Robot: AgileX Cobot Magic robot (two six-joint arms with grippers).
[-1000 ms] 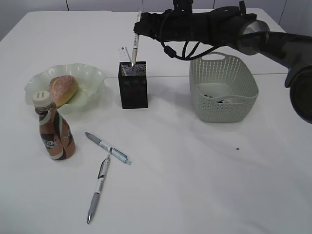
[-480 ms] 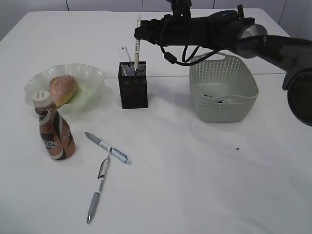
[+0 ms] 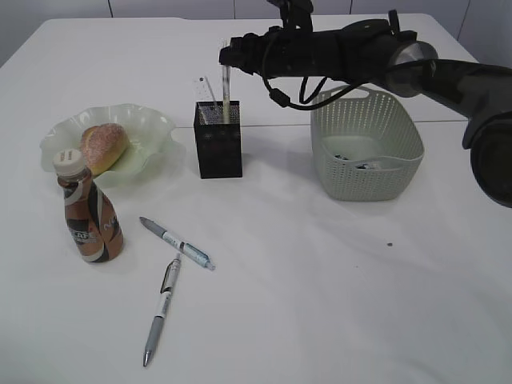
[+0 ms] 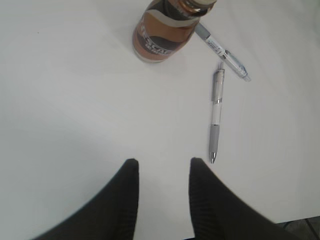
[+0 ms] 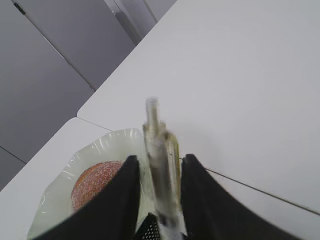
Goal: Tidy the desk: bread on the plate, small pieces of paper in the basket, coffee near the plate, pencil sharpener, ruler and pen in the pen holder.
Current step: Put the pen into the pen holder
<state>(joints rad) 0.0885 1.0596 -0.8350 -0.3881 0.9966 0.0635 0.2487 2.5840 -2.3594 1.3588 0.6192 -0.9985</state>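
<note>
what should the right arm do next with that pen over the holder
Probably lift the right gripper straight up and away. Its jaws look parted around the pen, which stands upright in the pen holder, so lifting vertically avoids tipping it.

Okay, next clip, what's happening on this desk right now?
The right gripper hovers over the black mesh pen holder with a pen standing in it, blurred between the parted jaws; whether it is gripped is unclear. The left gripper hangs open over bare desk. Two pens lie loose beside the brown-and-white coffee bottle. The sugared bun sits on the green glass plate.
</note>
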